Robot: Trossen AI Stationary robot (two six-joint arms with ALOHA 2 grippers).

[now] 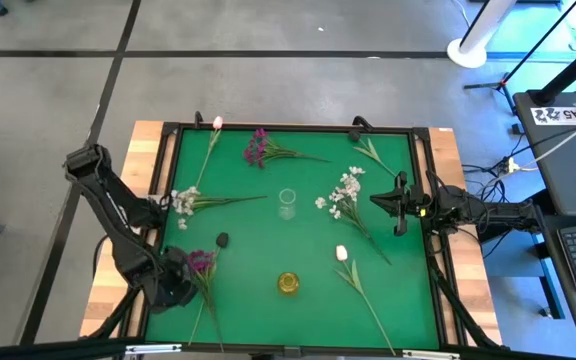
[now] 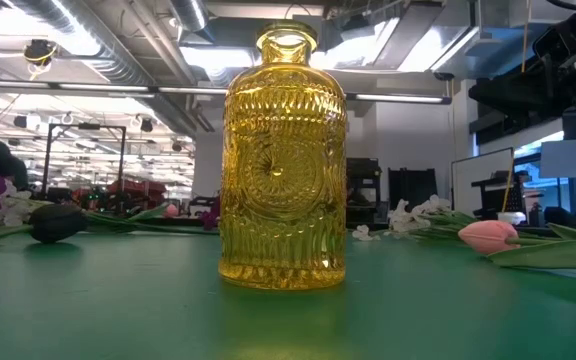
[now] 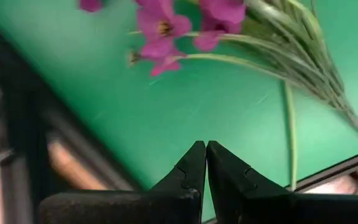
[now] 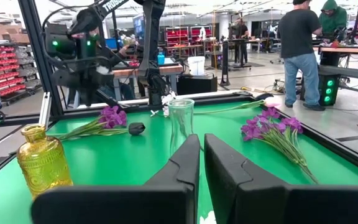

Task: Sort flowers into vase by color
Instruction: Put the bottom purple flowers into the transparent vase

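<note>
Yellow vase (image 2: 286, 160) front; both grippers closed, empty, at table edges.

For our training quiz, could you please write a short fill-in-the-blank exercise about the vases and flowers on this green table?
1. The embossed glass vase nearer the table's front edge is ___ in colour.
2. The tall clear glass vase holds ___ flowers.
3. The left pincer, above the mat beside a magenta-purple flower cluster, is ___.
4. The number of magenta-purple clusters on the green mat is ___.

Missing words: yellow; no; shut; two
</note>
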